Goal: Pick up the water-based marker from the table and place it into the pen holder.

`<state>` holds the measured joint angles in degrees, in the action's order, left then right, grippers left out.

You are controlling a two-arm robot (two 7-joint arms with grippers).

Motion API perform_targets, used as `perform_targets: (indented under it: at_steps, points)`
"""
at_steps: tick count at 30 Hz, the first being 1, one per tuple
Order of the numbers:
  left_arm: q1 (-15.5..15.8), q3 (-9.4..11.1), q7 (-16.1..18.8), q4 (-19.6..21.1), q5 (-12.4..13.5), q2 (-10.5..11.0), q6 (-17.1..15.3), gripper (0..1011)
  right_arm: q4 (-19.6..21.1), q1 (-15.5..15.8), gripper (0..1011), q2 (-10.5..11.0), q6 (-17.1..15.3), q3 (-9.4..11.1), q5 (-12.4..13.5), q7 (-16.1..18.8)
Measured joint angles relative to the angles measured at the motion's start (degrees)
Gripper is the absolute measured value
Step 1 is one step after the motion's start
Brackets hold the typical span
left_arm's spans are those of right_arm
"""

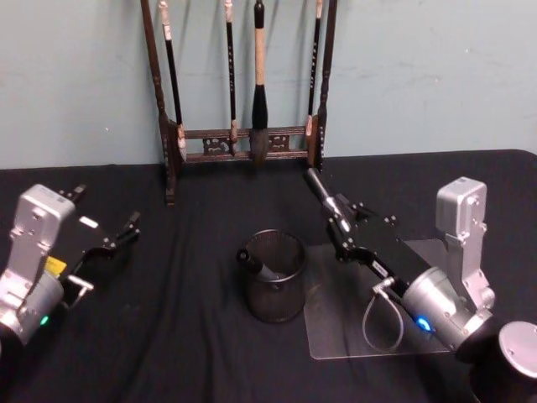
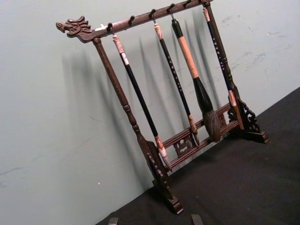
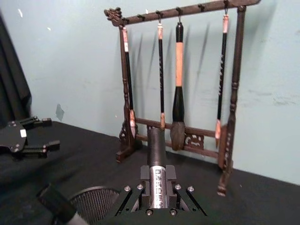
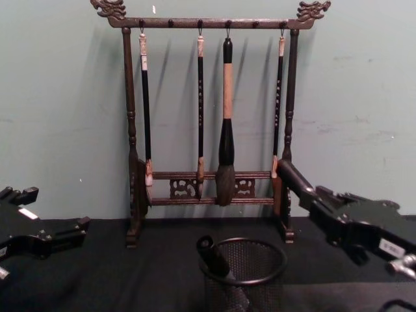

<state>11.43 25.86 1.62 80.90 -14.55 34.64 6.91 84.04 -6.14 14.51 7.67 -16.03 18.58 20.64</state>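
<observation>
Mid-carry: the robot's right hand [image 1: 341,225] is gripping the marker [image 1: 321,190] by its lower barrel, fingers closed on it. It is holding the marker clear of the counter [image 1: 168,336], to the right of the pen holder [image 1: 277,298] and a little beyond it. The marker is pointing up and away toward the brush rack [image 1: 243,144] at the wall, not down at the cup. Another dark marker [image 1: 252,262] is leaning inside the holder against its left rim. The left hand [image 1: 105,214] is sitting parked at the counter's left, fingers spread wide and holding nothing. The pickup looks done and the placing is in hand. The next move is likely calling for a swing left over the cup's mouth, a wrist turn to bring the marker end-down, and a release clear of the one inside.
</observation>
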Motion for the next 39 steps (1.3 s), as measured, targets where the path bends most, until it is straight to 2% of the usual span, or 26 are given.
perform_targets:
  at_steps: [15, 39]
  points:
    - [0.0, 0.0, 0.0, 0.0, 0.0, 0.0, 0.0, 1009, -6.0, -5.2, 197, -2.7, 2.9, -2.9, -0.3, 1.6]
    - [0.0, 0.0, 0.0, 0.0, 0.0, 0.0, 0.0, 1009, -10.0, -8.5, 197, -5.4, 4.9, -6.2, -1.9, 2.8]
